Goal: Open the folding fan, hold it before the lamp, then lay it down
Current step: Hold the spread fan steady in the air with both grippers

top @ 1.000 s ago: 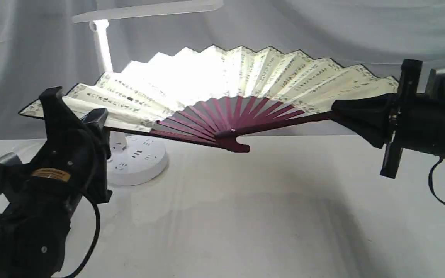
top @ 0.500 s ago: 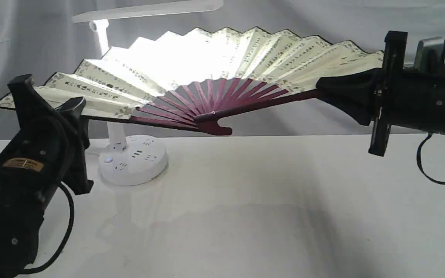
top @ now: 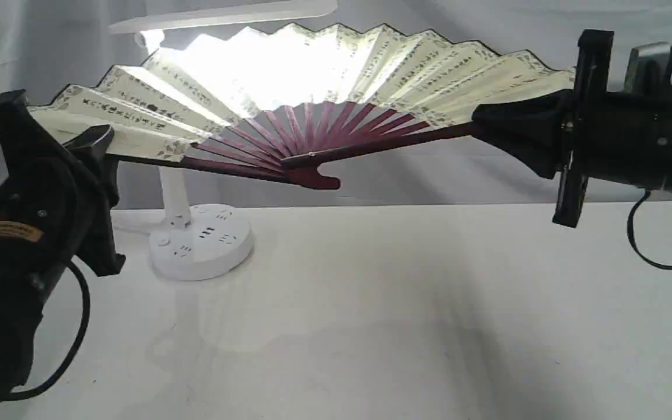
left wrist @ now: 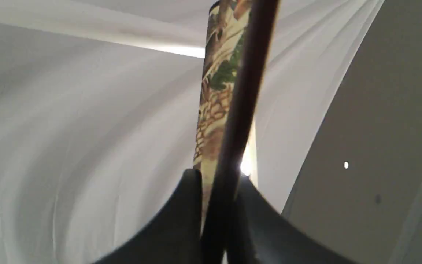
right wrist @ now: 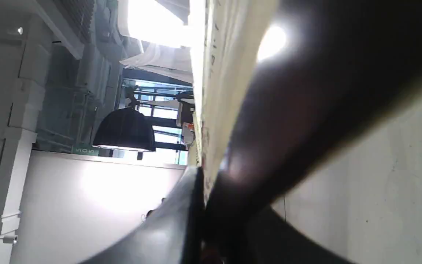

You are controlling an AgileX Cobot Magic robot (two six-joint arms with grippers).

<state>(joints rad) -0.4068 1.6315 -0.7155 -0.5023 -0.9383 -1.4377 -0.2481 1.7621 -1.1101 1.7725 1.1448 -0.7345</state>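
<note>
The folding fan [top: 324, 76] is spread fully open and held in the air, well above the white surface [top: 400, 303]. Its cream leaf faces the exterior camera and its maroon ribs meet at a pivot at the lower middle. It hangs in front of the lamp [top: 202, 240], whose stem passes behind the fan's left half. The lamp's bar head shows just above the fan's top edge, and its light glows through the pleats there.

The left pincer [top: 102, 153] is clamped on the left guard. The left wrist view shows its fingers [left wrist: 189, 205] pressed against the dark stick and patterned border. The right pincer [top: 482, 123] is clamped on the right guard, as the right wrist view confirms. The lamp's round base rests on the surface, below the fan's left half. Grey draped cloth [top: 487, 35] hangs behind.
</note>
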